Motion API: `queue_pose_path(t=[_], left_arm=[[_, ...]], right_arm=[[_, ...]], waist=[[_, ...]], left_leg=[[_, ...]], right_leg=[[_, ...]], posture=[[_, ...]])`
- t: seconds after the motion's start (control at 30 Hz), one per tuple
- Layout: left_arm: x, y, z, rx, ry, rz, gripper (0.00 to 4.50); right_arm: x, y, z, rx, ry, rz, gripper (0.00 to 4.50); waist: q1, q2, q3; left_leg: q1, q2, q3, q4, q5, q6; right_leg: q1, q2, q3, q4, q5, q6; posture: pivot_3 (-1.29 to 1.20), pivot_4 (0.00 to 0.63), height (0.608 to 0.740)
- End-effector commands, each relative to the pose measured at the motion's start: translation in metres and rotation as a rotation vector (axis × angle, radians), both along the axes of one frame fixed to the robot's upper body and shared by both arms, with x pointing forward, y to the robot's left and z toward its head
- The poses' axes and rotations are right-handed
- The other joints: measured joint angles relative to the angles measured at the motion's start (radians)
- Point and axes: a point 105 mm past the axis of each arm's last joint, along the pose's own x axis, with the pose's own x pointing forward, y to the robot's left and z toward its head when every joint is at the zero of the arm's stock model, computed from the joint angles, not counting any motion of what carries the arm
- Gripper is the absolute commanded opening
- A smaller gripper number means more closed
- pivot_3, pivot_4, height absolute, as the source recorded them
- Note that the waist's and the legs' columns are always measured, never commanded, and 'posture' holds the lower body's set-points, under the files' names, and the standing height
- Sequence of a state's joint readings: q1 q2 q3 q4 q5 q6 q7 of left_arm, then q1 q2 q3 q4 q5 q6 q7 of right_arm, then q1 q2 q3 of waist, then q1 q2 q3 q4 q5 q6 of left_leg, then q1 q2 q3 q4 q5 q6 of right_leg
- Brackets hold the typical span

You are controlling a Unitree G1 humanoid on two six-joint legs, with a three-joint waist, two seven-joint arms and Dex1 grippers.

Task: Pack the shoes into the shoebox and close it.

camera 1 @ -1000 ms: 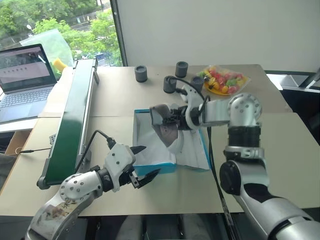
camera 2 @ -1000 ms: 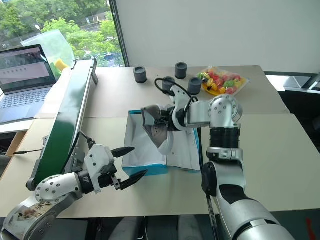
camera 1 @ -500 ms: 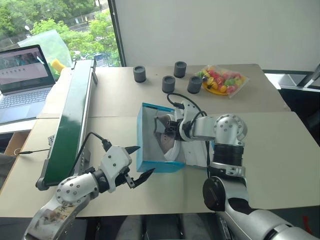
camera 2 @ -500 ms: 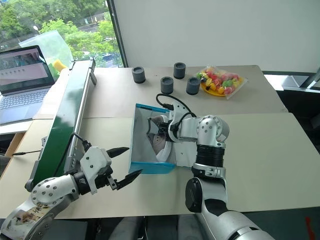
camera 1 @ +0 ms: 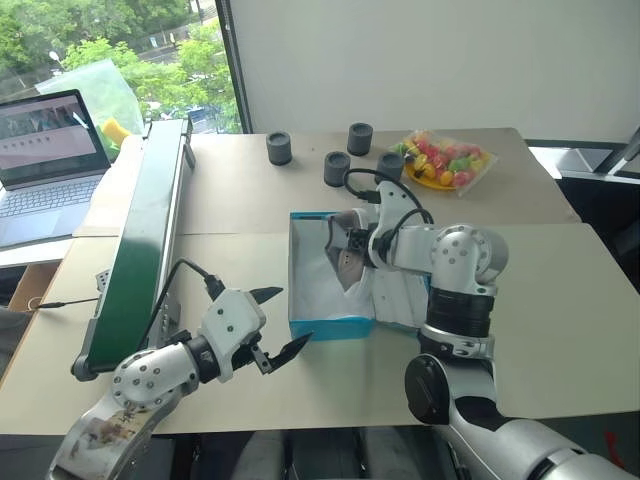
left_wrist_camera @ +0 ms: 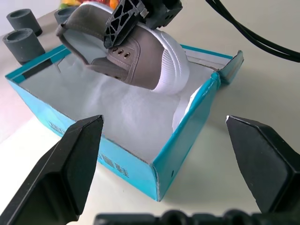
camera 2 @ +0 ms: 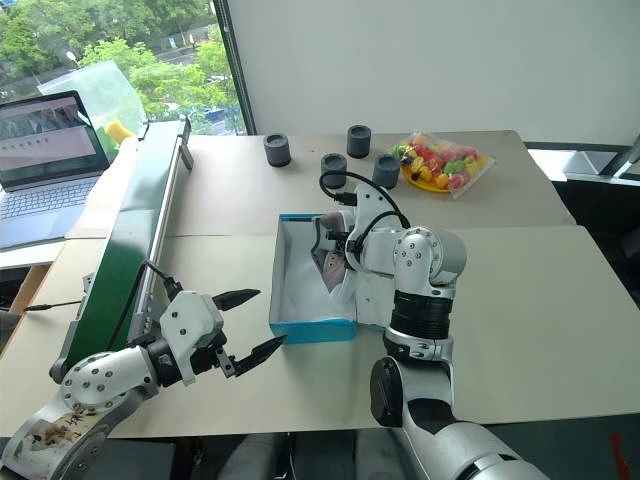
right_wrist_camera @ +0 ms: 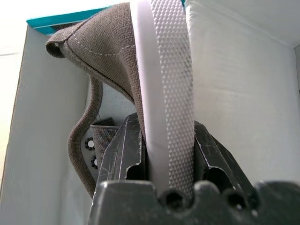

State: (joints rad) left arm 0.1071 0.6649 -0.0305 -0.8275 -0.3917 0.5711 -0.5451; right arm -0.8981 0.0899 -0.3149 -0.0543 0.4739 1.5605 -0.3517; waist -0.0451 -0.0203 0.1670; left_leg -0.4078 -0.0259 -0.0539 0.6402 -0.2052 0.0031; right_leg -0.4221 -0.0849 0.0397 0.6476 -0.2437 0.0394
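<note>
Clamping a grey canvas sneaker by its white sole, the right gripper holds it inside the bright-blue cardboard shoebox; the left gripper hovers wide-fingered just beside the box's near corner.

Three dark grey cylinders stand on the tan bench, beyond the right gripper, with a fourth partly hidden just past its wrist. Beyond that gripper and to its right lies a clear bag of coloured sweets or toy fruit. A long green conveyor runs along the bench to the left of the left gripper, and further left an open laptop sits by the window.
</note>
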Motion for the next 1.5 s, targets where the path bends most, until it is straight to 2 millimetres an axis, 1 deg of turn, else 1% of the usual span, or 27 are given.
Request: queue_pose_path(t=[0.03, 0.1, 0.17, 0.2, 0.27, 0.5, 0.6, 0.67, 0.73, 0.77, 0.87, 0.9, 0.93, 0.97, 1.0, 1.03, 1.07, 1.1, 1.13, 1.17, 1.2, 1.23, 1.27, 1.3, 1.33, 1.47, 1.5], left_arm=[[-0.001, -0.005, 0.007, -0.008, -0.036, -0.028, 4.5], [0.0, -0.005, 0.007, -0.009, -0.038, -0.029, 4.5], [0.0, -0.005, 0.008, -0.011, -0.04, -0.03, 4.5], [0.0, -0.005, 0.009, -0.013, -0.04, -0.029, 4.5], [0.001, -0.005, 0.009, -0.014, -0.04, -0.029, 4.5], [0.001, -0.003, 0.01, -0.014, -0.043, -0.018, 4.5], [0.007, 0.004, 0.011, -0.036, -0.054, 0.041, 4.5], [0.015, 0.013, 0.012, -0.05, -0.075, 0.113, 4.5], [0.032, 0.033, 0.017, -0.116, -0.112, 0.281, 4.5], [0.043, 0.049, 0.021, -0.14, -0.15, 0.406, 4.5], [0.064, 0.097, 0.041, -0.272, -0.241, 0.754, 4.5], [0.066, 0.122, 0.05, -0.345, -0.278, 0.93, 4.5], [0.065, 0.142, 0.051, -0.394, -0.285, 1.061, 4.5], [0.062, 0.157, 0.049, -0.407, -0.283, 1.161, 4.5], [0.058, 0.166, 0.048, -0.405, -0.289, 1.224, 4.5], [0.056, 0.173, 0.046, -0.397, -0.282, 1.261, 4.5], [0.054, 0.178, 0.042, -0.394, -0.258, 1.295, 4.5], [0.053, 0.181, 0.038, -0.398, -0.236, 1.31, 4.5], [0.053, 0.183, 0.035, -0.4, -0.217, 1.32, 4.5], [0.053, 0.184, 0.031, -0.388, -0.201, 1.324, 4.5], [0.054, 0.183, 0.028, -0.363, -0.188, 1.31, 4.5], [0.054, 0.183, 0.024, -0.349, -0.169, 1.305, 4.5], [0.054, 0.183, 0.02, -0.327, -0.15, 1.3, 4.5], [0.054, 0.184, 0.018, -0.315, -0.138, 1.298, 4.5], [0.053, 0.186, 0.017, -0.309, -0.138, 1.303, 4.5], [0.05, 0.191, 0.012, -0.308, -0.114, 1.316, 4.5], [0.05, 0.192, 0.011, -0.302, -0.109, 1.315, 4.5]], right_arm=[[-0.011, 0.018, -0.005, 0.037, 0.017, 0.057, 2.13], [-0.011, 0.017, -0.006, 0.043, 0.024, 0.051, 2.86], [-0.011, 0.016, -0.008, 0.039, 0.032, 0.045, 3.46], [-0.01, 0.015, -0.007, 0.033, 0.029, 0.045, 3.91], [-0.009, 0.014, -0.006, 0.027, 0.02, 0.044, 4.46], [-0.002, 0.02, 0.017, 0.005, -0.101, 0.075, 4.46], [-0.001, 0.029, 0.041, 0.011, -0.213, 0.143, 4.46], [0.0, 0.034, 0.058, 0.03, -0.285, 0.179, 4.46], [-0.002, 0.045, 0.083, 0.113, -0.365, 0.245, 4.46], [-0.003, 0.05, 0.094, 0.165, -0.406, 0.273, 4.46], [-0.009, 0.056, 0.112, 0.264, -0.477, 0.337, 4.46], [-0.011, 0.055, 0.118, 0.28, -0.522, 0.369, 4.46], [-0.013, 0.054, 0.122, 0.279, -0.57, 0.401, 4.46], [-0.016, 0.053, 0.126, 0.293, -0.628, 0.44, 4.46], [-0.021, 0.051, 0.128, 0.28, -0.692, 0.494, 4.46], [-0.027, 0.051, 0.126, 0.209, -0.767, 0.565, 4.46], [-0.036, 0.053, 0.117, 0.11, -0.826, 0.664, 4.46], [-0.045, 0.057, 0.101, 0.041, -0.834, 0.778, 4.46], [-0.055, 0.059, 0.08, -0.01, -0.817, 0.9, 4.46], [-0.062, 0.058, 0.062, -0.033, -0.801, 0.99, 4.46], [-0.066, 0.056, 0.044, -0.069, -0.785, 1.053, 4.46], [-0.064, 0.053, 0.027, -0.137, -0.79, 1.087, 4.46], [-0.062, 0.052, 0.015, -0.174, -0.793, 1.101, 4.46], [-0.06, 0.052, 0.008, -0.197, -0.798, 1.11, 4.46], [-0.06, 0.054, 0.006, -0.197, -0.807, 1.114, 4.46], [-0.064, 0.061, 0.002, -0.115, -0.815, 1.133, 4.46], [-0.068, 0.064, 0.003, -0.057, -0.815, 1.131, 4.46]], waist=[[0.0, 0.0, 0.0], [0.0, 0.0, 0.0], [0.0, 0.0, 0.0], [0.0, 0.0, 0.0], [0.0, 0.0, 0.0], [-0.002, 0.0, 0.0], [-0.001, 0.0, 0.0], [-0.001, 0.0, 0.0], [-0.001, 0.0, 0.0], [-0.001, 0.0, 0.0], [0.003, -0.001, 0.0], [0.004, -0.002, -0.001], [0.006, -0.002, -0.001], [0.007, -0.003, -0.002], [0.006, -0.004, -0.002], [0.004, -0.004, -0.002], [0.005, -0.004, -0.002], [0.006, -0.004, -0.002], [0.007, -0.005, -0.003], [0.005, -0.006, -0.003], [0.004, -0.006, -0.003], [0.0, -0.006, -0.003], [-0.003, -0.006, -0.003], [-0.005, -0.006, -0.003], [-0.006, -0.006, -0.002], [-0.002, -0.007, -0.002], [0.0, -0.008, -0.002]], left_leg=[[0.0, 0.0, 0.0, 0.0, 0.0, 0.0], [0.0, 0.0, 0.0, 0.0, 0.0, 0.0], [0.001, 0.0, 0.0, 0.0, 0.0, 0.0], [0.001, 0.0, 0.0, 0.0, 0.0, 0.0], [0.001, 0.001, 0.0, 0.0, 0.0, 0.0], [0.001, 0.001, 0.001, 0.0, 0.0, 0.0], [0.001, 0.002, 0.001, 0.0, 0.0, 0.0], [0.001, 0.002, 0.001, 0.0, 0.0, 0.0], [0.001, 0.002, 0.001, 0.0, 0.0, 0.0], [0.001, 0.002, 0.0, 0.0, 0.0, 0.0], [0.001, 0.004, 0.0, 0.0, 0.0, 0.0], [0.001, 0.005, 0.0, 0.0, 0.0, 0.0], [0.001, 0.005, -0.001, 0.0, 0.0, 0.0], [0.001, 0.006, -0.001, 0.001, 0.0, 0.0], [0.001, 0.006, -0.001, 0.001, 0.0, 0.0], [0.001, 0.006, -0.001, 0.001, 0.0, -0.001], [0.0, 0.005, 0.0, 0.001, -0.001, -0.001], [0.0, 0.004, 0.0, 0.001, -0.001, -0.002], [0.0, 0.004, 0.0, 0.001, -0.001, -0.002], [0.0, 0.004, 0.0, 0.001, -0.001, -0.002], [0.0, 0.004, 0.0, 0.001, -0.002, -0.003], [0.0, 0.005, 0.001, 0.001, -0.002, -0.003], [0.001, 0.006, 0.001, 0.001, -0.002, -0.003], [0.002, 0.006, 0.002, 0.001, -0.002, -0.003], [0.003, 0.006, 0.003, 0.001, -0.002, -0.003], [0.004, 0.008, 0.002, 0.002, -0.001, -0.004], [0.004, 0.008, 0.002, 0.002, -0.001, -0.004]], right_leg=[[0.0, 0.0, 0.0, 0.0, 0.0, 0.0], [0.0, 0.0, 0.0, 0.0, 0.0, 0.0], [0.0, 0.0, 0.0, 0.0, 0.0, 0.0], [0.001, 0.0, 0.0, 0.0, 0.0, 0.0], [0.001, 0.001, 0.0, 0.0, 0.0, 0.0], [0.0, 0.002, 0.001, 0.0, 0.0, -0.001], [0.0, 0.002, 0.001, 0.0, 0.001, -0.001], [0.0, 0.002, 0.001, 0.0, 0.001, -0.001], [0.0, 0.002, 0.001, 0.0, 0.001, -0.001], [0.0, 0.002, 0.001, 0.0, 0.001, -0.001], [0.0, 0.005, 0.001, -0.001, 0.003, -0.002], [0.0, 0.006, 0.0, -0.001, 0.003, -0.003], [0.001, 0.007, 0.0, -0.001, 0.003, -0.003], [0.001, 0.007, 0.0, -0.001, 0.004, -0.003], [0.001, 0.007, 0.0, -0.002, 0.004, -0.002], [0.001, 0.007, 0.0, -0.002, 0.005, -0.002], [0.001, 0.006, 0.0, -0.003, 0.005, -0.002], [0.001, 0.006, 0.001, -0.003, 0.005, -0.002], [0.001, 0.006, 0.001, -0.004, 0.005, -0.001], [0.001, 0.006, 0.0, -0.005, 0.005, -0.001], [0.001, 0.007, 0.0, -0.005, 0.005, -0.001], [0.001, 0.007, 0.0, -0.005, 0.005, -0.001], [0.001, 0.008, 0.001, -0.004, 0.005, -0.001], [0.001, 0.008, 0.002, -0.004, 0.005, -0.002], [0.001, 0.008, 0.003, -0.003, 0.005, -0.002], [0.002, 0.009, 0.003, -0.002, 0.007, -0.004], [0.002, 0.01, 0.003, -0.002, 0.007, -0.004]], posture=[[0.0, 0.15, 0.74], [0.0, 0.15, 0.74], [0.0, 0.15, 0.74], [0.0, 0.15, 0.74], [0.0, 0.15, 0.74], [0.0, 0.15, 0.74], [0.0, 0.15, 0.74], [0.0, 0.15, 0.74], [0.0, 0.15, 0.74], [0.0, 0.15, 0.74], [0.0, 0.15, 0.74], [0.0, 0.15, 0.74], [0.0, 0.15, 0.74], [0.0, 0.15, 0.74], [0.0, 0.15, 0.74], [0.0, 0.15, 0.74], [0.0, 0.15, 0.74], [0.0, 0.15, 0.74], [0.0, 0.15, 0.74], [0.0, 0.15, 0.74], [0.0, 0.15, 0.74], [0.0, 0.15, 0.74], [0.0, 0.15, 0.74], [0.0, 0.15, 0.74], [0.0, 0.15, 0.74], [0.0, 0.15, 0.74], [0.0, 0.15, 0.74]])
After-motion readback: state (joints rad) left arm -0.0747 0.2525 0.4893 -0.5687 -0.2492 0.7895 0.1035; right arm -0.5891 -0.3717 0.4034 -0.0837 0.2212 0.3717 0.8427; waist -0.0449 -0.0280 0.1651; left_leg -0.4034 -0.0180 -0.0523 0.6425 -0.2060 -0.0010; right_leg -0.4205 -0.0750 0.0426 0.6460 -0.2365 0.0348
